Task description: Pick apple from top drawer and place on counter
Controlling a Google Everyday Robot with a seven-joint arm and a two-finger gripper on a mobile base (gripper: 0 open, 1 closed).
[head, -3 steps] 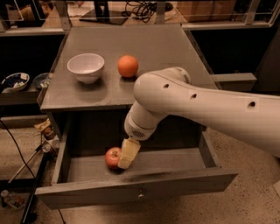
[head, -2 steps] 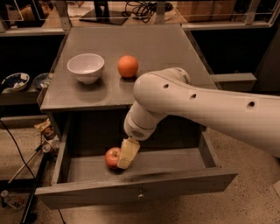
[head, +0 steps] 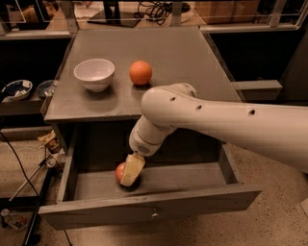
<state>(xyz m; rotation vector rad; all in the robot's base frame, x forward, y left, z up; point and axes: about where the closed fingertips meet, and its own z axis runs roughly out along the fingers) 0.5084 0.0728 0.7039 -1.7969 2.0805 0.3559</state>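
Gripper (head: 130, 178) touches apple (head: 119, 171) inside open top drawer (head: 106, 215).

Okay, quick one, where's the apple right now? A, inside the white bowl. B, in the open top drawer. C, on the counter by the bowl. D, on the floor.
B: the apple lies in the open top drawer with the gripper down at it; the fruit on the counter is the orange.

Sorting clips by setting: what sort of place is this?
Probably a robotics lab, not a home: a freestanding counter on speckled floor, loose cables behind. The tool is down in the open top drawer, at the apple.
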